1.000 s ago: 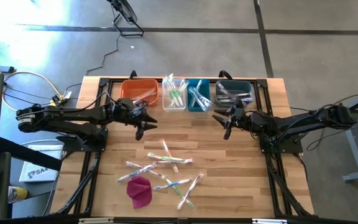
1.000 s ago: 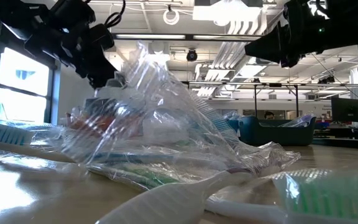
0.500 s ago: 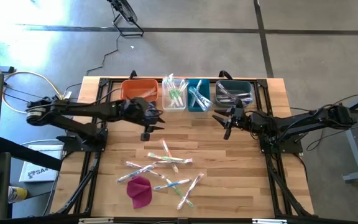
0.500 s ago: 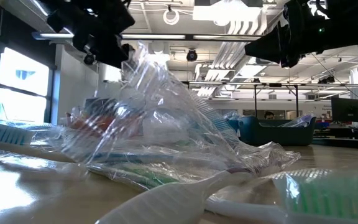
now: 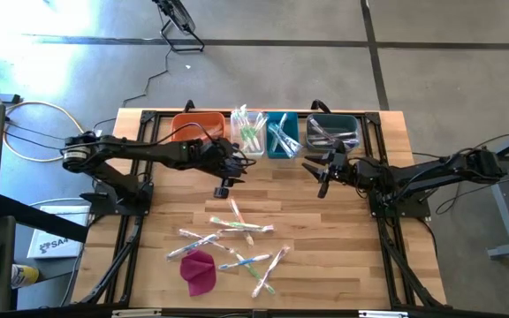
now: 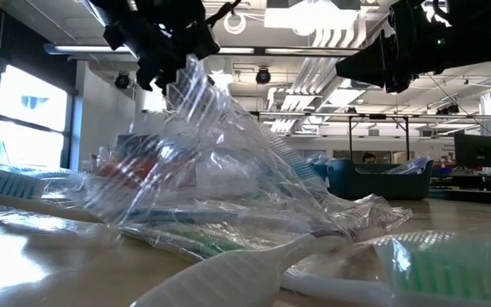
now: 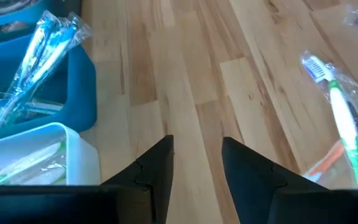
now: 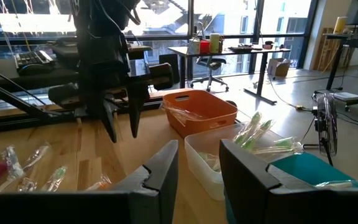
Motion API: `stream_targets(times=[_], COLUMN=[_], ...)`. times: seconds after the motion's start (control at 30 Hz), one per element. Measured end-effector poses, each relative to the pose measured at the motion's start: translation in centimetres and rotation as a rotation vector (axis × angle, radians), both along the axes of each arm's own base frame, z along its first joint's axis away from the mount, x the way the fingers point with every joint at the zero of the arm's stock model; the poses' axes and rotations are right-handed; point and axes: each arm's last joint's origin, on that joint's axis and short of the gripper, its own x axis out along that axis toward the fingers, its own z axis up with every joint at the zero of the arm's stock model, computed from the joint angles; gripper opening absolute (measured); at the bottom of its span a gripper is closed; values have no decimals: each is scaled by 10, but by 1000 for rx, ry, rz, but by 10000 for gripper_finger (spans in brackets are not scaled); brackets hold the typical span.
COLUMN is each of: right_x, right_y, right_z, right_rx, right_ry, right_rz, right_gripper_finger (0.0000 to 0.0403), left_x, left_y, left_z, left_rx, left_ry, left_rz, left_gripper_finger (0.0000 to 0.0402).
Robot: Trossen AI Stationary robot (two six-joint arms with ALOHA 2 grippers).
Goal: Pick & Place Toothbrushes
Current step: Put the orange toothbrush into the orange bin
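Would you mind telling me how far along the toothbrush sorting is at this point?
Done: wrapped toothbrushes already lie in the orange bin, white bin, blue bin and dark bin. In hand: nothing; the left gripper hangs empty, fingers apart, near the bins, the right gripper waits. Left: the loose toothbrushes mid-table, beside the magenta cloth.

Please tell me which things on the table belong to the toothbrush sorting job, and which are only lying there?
For the job:
- loose toothbrushes
- orange bin
- white bin
- blue bin
- dark bin
- left gripper, open and empty
- right gripper, open and empty

Just lying there:
- magenta cloth
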Motion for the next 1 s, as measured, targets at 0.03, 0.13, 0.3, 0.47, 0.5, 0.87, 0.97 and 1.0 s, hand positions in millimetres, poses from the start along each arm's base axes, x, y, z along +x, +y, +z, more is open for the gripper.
stream_targets(times=[0.03, 0.13, 0.3, 0.47, 0.5, 0.87, 0.97, 1.0], right_x=[0, 0, 0, 0, 0, 0, 0, 0], right_y=[0, 0, 0, 0, 0, 0, 0, 0], right_z=[0, 0, 0, 0, 0, -1, -3, -3], right_rx=[0, -1, -1, -2, -3, -3, -1, -1], right_ry=[0, 2, 3, 6, 6, 16, 31, 33], right_rz=[0, 0, 0, 0, 0, 0, 0, 1], right_gripper_finger=[110, 110, 110, 110, 110, 110, 110, 110], left_x=[0, 0, 0, 0, 0, 14, 14, 14], left_y=[0, -1, -1, -1, -1, 1, 0, 0], left_z=[0, 0, 0, 1, 1, 0, 0, 0], left_rx=[-5, -19, -81, -84, -72, 9, 19, 12], left_ry=[4, 4, -3, -9, -9, -117, -119, -119], left_rz=[-4, -19, 35, 39, 28, -53, -83, -96], left_gripper_finger=[132, 132, 132, 132, 132, 132, 132, 132])
